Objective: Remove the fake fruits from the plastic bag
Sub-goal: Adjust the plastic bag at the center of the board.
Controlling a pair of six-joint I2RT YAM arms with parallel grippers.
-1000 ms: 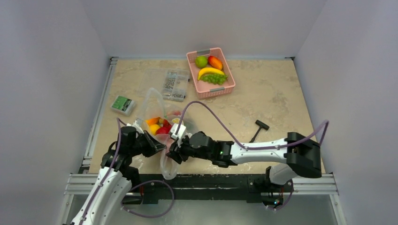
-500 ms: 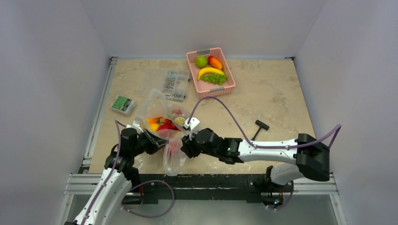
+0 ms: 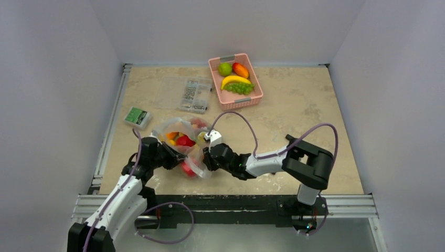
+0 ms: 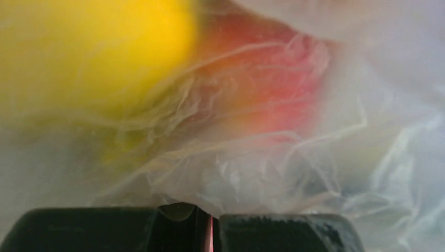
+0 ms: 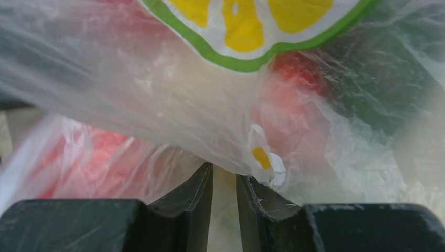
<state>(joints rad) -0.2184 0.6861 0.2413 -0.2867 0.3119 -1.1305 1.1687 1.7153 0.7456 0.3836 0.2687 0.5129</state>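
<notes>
The plastic bag (image 3: pixel 177 127) lies crumpled on the table between my two grippers. Fake fruits show through it: a red one (image 3: pixel 184 140), an orange one (image 3: pixel 171 136) and another red one (image 3: pixel 188 169) near the front. My left gripper (image 3: pixel 172 157) is at the bag's left side, shut on bag film (image 4: pixel 262 173), with a blurred yellow fruit (image 4: pixel 94 52) and a red fruit (image 4: pixel 273 79) just beyond. My right gripper (image 3: pixel 206 157) presses the bag's right side. Its jaws (image 5: pixel 224 176) stand a narrow gap apart, with printed film (image 5: pixel 157 94) across the tips and red fruit (image 5: pixel 105 157) behind.
A pink basket (image 3: pixel 215 79) at the back holds a banana (image 3: pixel 235 80), green grapes (image 3: pixel 241 88), a lime (image 3: pixel 225 69) and a mango (image 3: pixel 241 69). A clear parts case (image 3: pixel 191 94) and a small green box (image 3: pixel 137 117) lie left of it.
My right arm has folded and its gripper has moved slightly right and away from the near edge. The bag's part hanging over that edge is back on the table. The right jaws have narrowed.
</notes>
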